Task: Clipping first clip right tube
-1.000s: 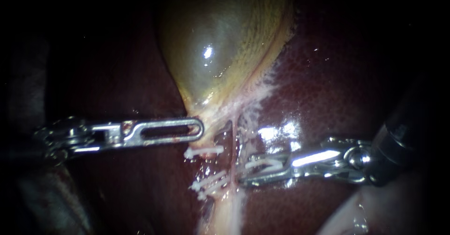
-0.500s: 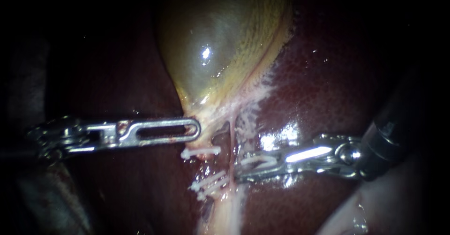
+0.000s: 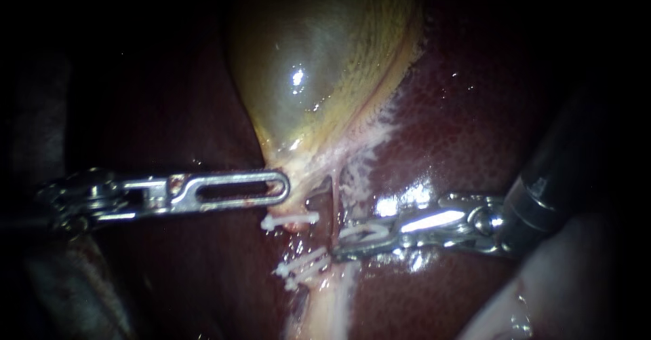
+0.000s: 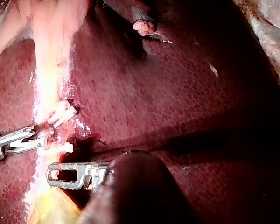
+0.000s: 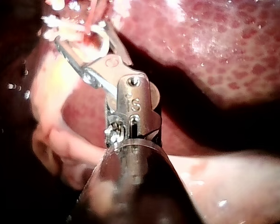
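Endoscope view centres on the swollen greenish-yellow gallbladder (image 3: 312,62), which lies on the dark red, glossy liver (image 3: 468,109); the places that follow are told from the gallbladder's narrow neck. At the neck's left edge sits the tip of the left instrument (image 3: 283,187), silver with long slotted jaws. The jaws lie flat together and pinch the pale fringe of the gallbladder there. Straight below the neck runs the thin reddish right tube (image 3: 334,201), taut and upright. Below and to the right of the neck, the right instrument (image 3: 339,245), silver metal on a dark shaft, reaches that tube. Its jaws stand a little apart, both bearing on the open white plastic clip (image 3: 369,232) seated between them, and their tips meet the tube. Below and to the left of the neck, several fitted clips (image 3: 291,219), also white, cross pale tissue, one near the neck and others lower. Right wrist view shows the clip as a white arc inside the jaws, with the red tube passing between their tips. Left wrist view shows the slotted jaws closed over yellowish tissue, with the right instrument just beyond the fitted clips.
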Controlling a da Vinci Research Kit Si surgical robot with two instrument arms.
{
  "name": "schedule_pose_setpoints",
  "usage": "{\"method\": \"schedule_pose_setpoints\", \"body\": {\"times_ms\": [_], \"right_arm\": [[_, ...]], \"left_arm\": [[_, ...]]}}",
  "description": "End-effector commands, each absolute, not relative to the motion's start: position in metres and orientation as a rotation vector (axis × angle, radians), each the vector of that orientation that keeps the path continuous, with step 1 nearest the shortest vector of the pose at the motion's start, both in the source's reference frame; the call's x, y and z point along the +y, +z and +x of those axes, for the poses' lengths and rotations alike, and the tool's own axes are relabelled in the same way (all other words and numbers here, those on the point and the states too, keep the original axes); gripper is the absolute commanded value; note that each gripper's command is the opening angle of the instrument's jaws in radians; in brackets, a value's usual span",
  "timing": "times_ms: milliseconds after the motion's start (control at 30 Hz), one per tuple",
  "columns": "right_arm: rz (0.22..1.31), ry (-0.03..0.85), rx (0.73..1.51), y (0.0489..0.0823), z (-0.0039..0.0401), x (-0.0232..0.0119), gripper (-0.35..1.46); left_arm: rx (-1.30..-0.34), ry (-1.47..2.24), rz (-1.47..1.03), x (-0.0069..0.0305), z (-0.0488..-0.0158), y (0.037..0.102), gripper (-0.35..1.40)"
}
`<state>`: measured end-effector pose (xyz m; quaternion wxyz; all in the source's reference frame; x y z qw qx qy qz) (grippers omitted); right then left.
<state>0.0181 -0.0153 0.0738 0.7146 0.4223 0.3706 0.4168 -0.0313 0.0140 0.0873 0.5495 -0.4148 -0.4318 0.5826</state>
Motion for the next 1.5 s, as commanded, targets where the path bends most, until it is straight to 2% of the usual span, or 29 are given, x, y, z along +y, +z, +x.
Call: {"method": "schedule_pose_setpoints", "body": {"times_ms": [33, 467, 933, 1200, 1500], "right_arm": [[0.938, 0.921, 0.821, 0.0739, 0.0182, -0.0154, 0.54], [0.946, 0.903, 0.813, 0.0753, 0.0197, -0.0161, 0.54], [0.969, 0.873, 0.814, 0.0749, 0.0216, -0.0166, 0.51], [1.024, 0.901, 0.782, 0.0748, 0.0215, -0.0173, 0.43], [1.027, 0.893, 0.756, 0.0753, 0.0215, -0.0181, 0.35]], "left_arm": [[-1.021, 1.383, -0.987, 0.014, -0.0313, 0.0873, -0.35], [-1.021, 1.383, -0.987, 0.014, -0.0313, 0.0873, -0.35], [-1.021, 1.383, -0.987, 0.0141, -0.0313, 0.0873, -0.35], [-1.021, 1.383, -0.987, 0.0141, -0.0313, 0.0873, -0.35], [-1.022, 1.383, -0.987, 0.0141, -0.0313, 0.0874, -0.35]]}}
